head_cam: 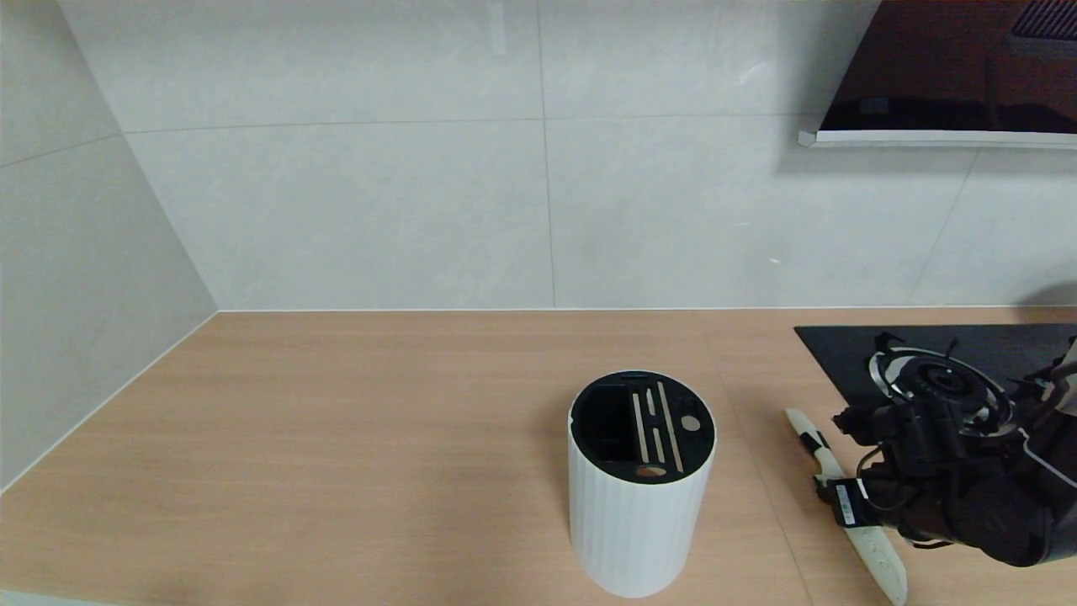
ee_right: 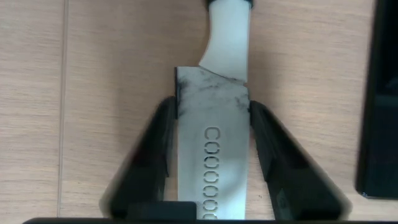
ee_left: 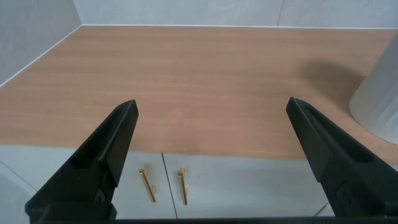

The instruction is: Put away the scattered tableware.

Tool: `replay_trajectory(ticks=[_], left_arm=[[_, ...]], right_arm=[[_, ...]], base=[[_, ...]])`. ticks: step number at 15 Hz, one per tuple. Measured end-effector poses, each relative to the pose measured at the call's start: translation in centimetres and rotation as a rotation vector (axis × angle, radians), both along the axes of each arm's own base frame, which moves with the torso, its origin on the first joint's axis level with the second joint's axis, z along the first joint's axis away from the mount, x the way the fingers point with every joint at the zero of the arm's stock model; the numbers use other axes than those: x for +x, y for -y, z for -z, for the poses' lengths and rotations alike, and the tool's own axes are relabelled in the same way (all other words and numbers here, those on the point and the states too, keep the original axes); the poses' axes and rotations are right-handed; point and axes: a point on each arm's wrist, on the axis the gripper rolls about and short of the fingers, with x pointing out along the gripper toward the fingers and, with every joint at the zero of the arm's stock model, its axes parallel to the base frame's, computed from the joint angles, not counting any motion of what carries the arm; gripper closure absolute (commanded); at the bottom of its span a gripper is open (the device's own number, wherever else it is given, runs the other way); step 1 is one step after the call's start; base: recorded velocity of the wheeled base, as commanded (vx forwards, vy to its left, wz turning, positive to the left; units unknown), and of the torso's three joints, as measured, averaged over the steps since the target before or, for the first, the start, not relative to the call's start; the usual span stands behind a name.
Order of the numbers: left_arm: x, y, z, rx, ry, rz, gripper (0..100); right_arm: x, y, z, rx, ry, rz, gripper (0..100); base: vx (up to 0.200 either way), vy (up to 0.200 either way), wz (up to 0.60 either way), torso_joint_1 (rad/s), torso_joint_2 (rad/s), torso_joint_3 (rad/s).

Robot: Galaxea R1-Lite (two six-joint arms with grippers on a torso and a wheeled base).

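Left hand [ee_left: 211,106]: hangs over the front edge of the light wooden bench [head_cam: 379,438], black fingers [ee_left: 112,149] spread wide, holds nothing. Below that edge: pale cupboard doors [ee_left: 249,186] with two slim brass handles [ee_left: 181,185].

Cream kitchen knife [head_cam: 879,560]: lies flat on the bench at the front right, broad blade with a row of oval dimples toward the front edge, pale handle angled away toward the wall.

Right hand [ee_right: 212,109]: sits low over the knife, with one black finger [ee_right: 165,134] pressed against each long edge of the blade, just below the handle. Closes on the blade while the blade rests on the wood.

White ribbed cylindrical holder [head_cam: 635,522]: stands upright just left of the knife, not touching it. Carries a black top with one large opening, several narrow slots and a small round hole.

Black glass gas hob [head_cam: 833,349] with a round metal burner [head_cam: 934,379]: sits behind the knife at the right, its near corner to the right of the blade.

Farthest back: pale grey tiled wall [head_cam: 421,185] and, high on the right, a dark range hood [head_cam: 942,67].
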Motion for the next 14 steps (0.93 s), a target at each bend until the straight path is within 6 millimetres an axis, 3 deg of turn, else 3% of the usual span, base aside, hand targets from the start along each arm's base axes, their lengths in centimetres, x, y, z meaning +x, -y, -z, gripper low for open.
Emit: replay_trajectory(ticks=[7, 14], left_arm=[[0.0, 0.0, 0.0, 0.0, 0.0, 0.0, 0], [0.0, 0.0, 0.0, 0.007, 0.002, 0.001, 0]], right_arm=[[-0.1, 0.0, -1.1, 0.003, 0.042, 0.001, 100], [-2.0, 0.1, -8.5, 0.03, 0.294, -0.007, 100]], base=[[0.0, 0.0, 0.0, 0.0, 0.0, 0.0], [0.0, 0.0, 0.0, 0.0, 0.0, 0.0]])
